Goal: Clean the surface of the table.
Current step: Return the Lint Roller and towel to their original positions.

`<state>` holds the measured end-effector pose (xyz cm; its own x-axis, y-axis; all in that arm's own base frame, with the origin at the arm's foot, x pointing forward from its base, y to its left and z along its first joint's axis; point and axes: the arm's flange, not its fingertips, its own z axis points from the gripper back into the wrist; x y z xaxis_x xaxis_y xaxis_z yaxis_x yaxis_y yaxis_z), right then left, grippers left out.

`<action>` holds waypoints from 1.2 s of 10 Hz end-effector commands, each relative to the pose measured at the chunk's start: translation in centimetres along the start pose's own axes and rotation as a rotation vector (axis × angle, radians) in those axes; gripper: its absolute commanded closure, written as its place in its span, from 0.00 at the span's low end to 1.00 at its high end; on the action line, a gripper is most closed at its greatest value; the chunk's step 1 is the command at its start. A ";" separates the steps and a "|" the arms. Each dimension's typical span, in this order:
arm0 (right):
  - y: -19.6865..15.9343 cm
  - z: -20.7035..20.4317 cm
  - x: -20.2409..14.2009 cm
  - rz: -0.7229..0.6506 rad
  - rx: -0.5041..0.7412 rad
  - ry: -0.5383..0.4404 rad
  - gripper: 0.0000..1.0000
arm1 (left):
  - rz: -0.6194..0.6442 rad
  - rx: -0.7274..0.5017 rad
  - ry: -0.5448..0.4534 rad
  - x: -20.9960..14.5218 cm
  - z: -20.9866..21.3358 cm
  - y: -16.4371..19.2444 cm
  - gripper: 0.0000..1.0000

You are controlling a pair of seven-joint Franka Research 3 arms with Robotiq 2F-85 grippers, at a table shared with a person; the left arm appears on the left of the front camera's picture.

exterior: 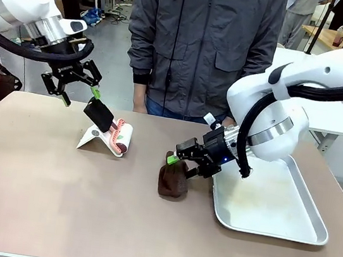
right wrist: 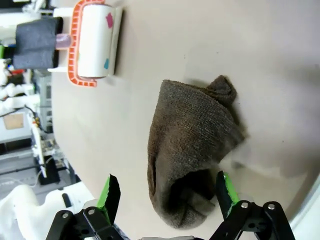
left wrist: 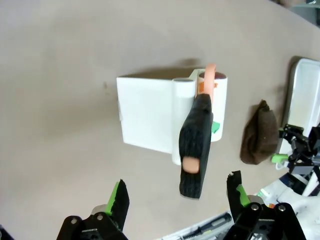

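Observation:
The table [exterior: 40,199] has a tan-brown top. A brown cloth [exterior: 172,181] lies crumpled on it, just left of the tray. My right gripper [exterior: 184,161] hovers right over the cloth [right wrist: 192,145], open, a green-padded finger [right wrist: 110,192] on each side of its near end. A lint roller with a black handle [exterior: 100,115] rests in a white stand [exterior: 92,138] at the left-middle. My left gripper [exterior: 80,95] hangs open just above the handle [left wrist: 195,150], fingers [left wrist: 117,200] apart and not touching it.
A shiny metal tray [exterior: 275,210] lies at the right side of the table, under my right arm. A person in a grey jacket [exterior: 202,43] stands at the far edge, hands low behind the table.

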<state>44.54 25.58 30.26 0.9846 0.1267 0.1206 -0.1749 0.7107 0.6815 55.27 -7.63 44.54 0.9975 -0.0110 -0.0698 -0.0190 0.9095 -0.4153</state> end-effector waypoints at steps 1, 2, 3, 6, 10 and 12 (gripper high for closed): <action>3.1 3.5 1.0 0.037 -0.113 0.008 0.00 | -0.027 -0.024 0.002 -3.7 2.3 0.8 0.00; 3.8 5.1 0.9 0.044 -0.130 -0.004 0.00 | -0.054 -0.075 0.000 -5.9 3.8 1.7 0.00; 3.8 7.0 0.6 0.024 -0.122 -0.035 0.00 | -0.043 -0.126 -0.001 -8.3 5.3 2.9 0.00; 1.3 11.6 -3.3 0.055 0.163 0.005 0.00 | -0.112 -0.283 0.064 -16.9 7.4 7.6 0.00; -4.9 14.8 -10.2 0.029 0.550 -0.066 0.00 | -0.011 -0.560 -0.035 -18.9 6.0 15.0 0.00; -6.4 16.4 -12.4 0.028 0.609 -0.178 0.00 | -0.040 -0.666 -0.145 -17.0 6.8 17.2 0.00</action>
<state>36.87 8.59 36.90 0.9823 0.0497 0.1807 -0.1872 0.2178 0.9579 36.56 10.88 44.61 0.9986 0.0409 -0.0325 -0.0491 0.5210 -0.8521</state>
